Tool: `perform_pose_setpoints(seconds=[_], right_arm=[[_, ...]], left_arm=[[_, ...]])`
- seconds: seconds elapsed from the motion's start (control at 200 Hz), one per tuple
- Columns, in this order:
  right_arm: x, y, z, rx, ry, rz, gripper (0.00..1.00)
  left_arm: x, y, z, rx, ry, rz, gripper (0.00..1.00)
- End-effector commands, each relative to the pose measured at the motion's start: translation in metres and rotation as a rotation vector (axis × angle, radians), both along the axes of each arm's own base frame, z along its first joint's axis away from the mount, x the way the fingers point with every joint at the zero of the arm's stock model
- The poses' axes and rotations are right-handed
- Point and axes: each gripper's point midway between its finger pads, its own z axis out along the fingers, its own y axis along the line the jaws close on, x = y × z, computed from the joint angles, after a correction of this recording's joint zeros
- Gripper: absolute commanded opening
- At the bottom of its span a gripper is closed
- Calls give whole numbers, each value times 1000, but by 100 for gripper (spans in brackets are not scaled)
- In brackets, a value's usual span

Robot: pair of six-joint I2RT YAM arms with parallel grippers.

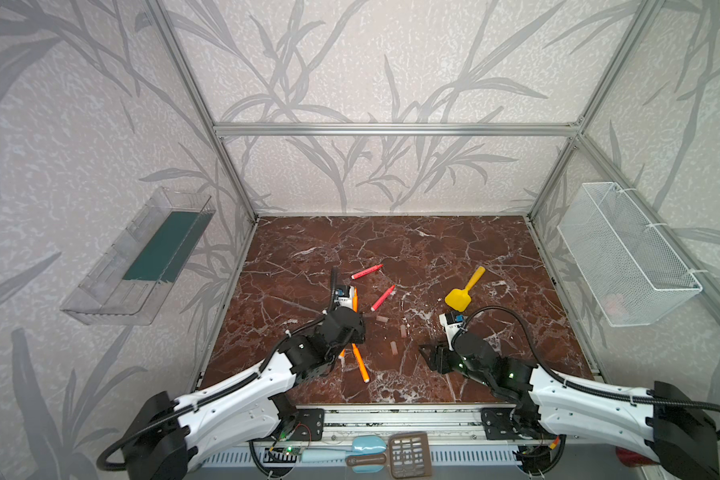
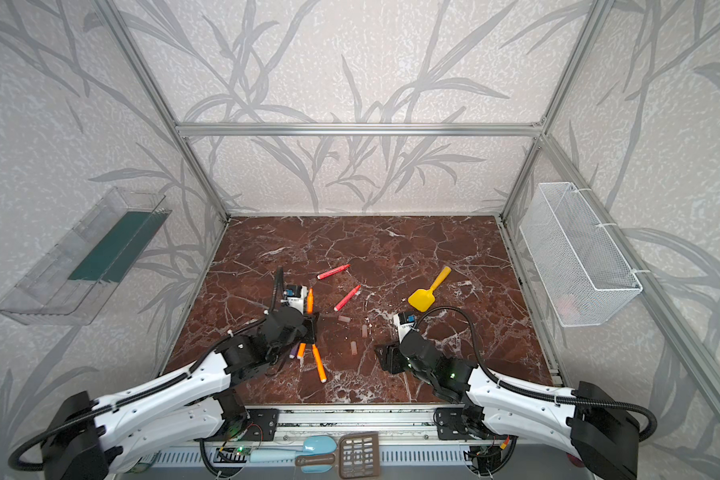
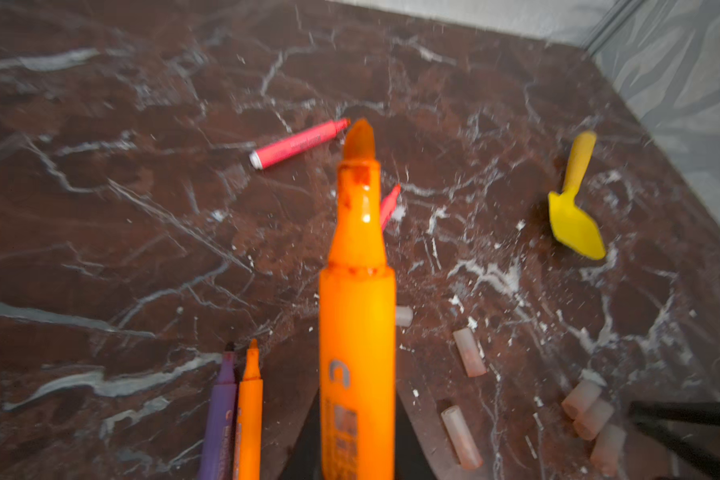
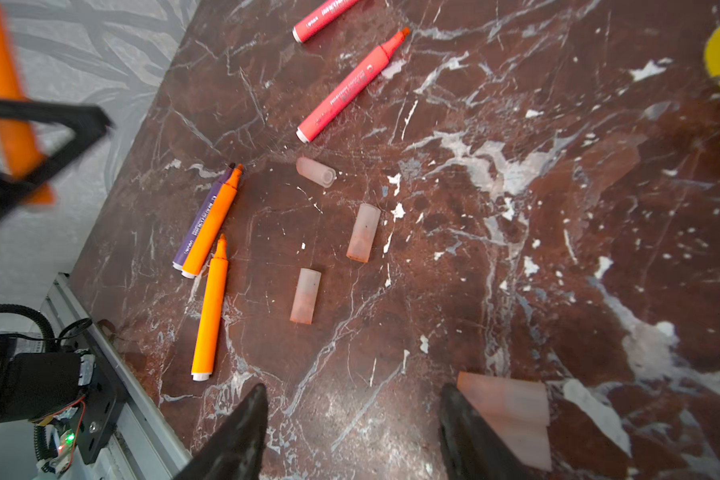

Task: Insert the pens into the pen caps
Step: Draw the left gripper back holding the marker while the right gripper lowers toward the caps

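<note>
1. Pens and pen caps are all out on the brown marble bench (image 1: 433,245) or above it, away from both wall containers.
2. A clear tray (image 1: 100,309) on the left wall holds a flat dark green piece (image 1: 159,249).
3. A white wire basket (image 1: 628,249) hangs on the right wall. A faint pinkish shape shows low through its mesh, too dim to name.
4. The left end effector (image 3: 356,440) is clamped tight on an orange pen (image 3: 357,324), held above the bench with its bare tip pointing away from the wrist.
5. The right end effector (image 4: 352,395) is low over the near part of the bench, jaws apart and nothing between them. Three bunched caps (image 3: 594,417) lie just beside it; whether a finger touches them cannot be told.
6. Three loose caps (image 4: 363,232) lie apart from each other mid-bench.
7. A purple pen (image 4: 202,220) and a second orange pen (image 4: 213,224) lie side by side, touching, with a third orange pen (image 4: 211,309) just beside them.
8. A far red-pink pen (image 1: 366,271) and a near red-pink pen (image 1: 383,298) lie farther back, well apart from a yellow spatula (image 1: 460,297).
</note>
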Motion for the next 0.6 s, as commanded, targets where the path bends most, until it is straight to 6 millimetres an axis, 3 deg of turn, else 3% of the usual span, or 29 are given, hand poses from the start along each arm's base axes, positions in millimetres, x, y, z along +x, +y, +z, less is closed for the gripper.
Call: perform_pose_setpoints(seconds=[0.0,0.12,0.175,0.23,0.32,0.36,0.45,0.515,0.595], right_arm=[[8,10,12,33,-35,-9,63],[12,10,12,27,-48,-29,63],[14,10,13,11,-49,-33,63],[16,12,12,1,-45,-32,63],[17,14,4,-1,-30,-41,63],[17,17,1,5,-24,-34,63],[18,26,-6,19,-3,-24,62],[20,35,-8,21,15,-15,62],[17,53,-12,-30,24,41,61]], left_arm=[[-15,24,11,-41,45,74,0],[-10,46,67,-5,-59,116,0],[-4,58,81,32,-98,160,0],[0,66,64,-10,-56,221,0],[14,52,21,-45,-88,194,0],[19,56,6,-44,-58,228,0],[29,34,3,57,-56,66,0],[28,34,-15,74,21,83,0],[33,20,-26,33,10,35,0]])
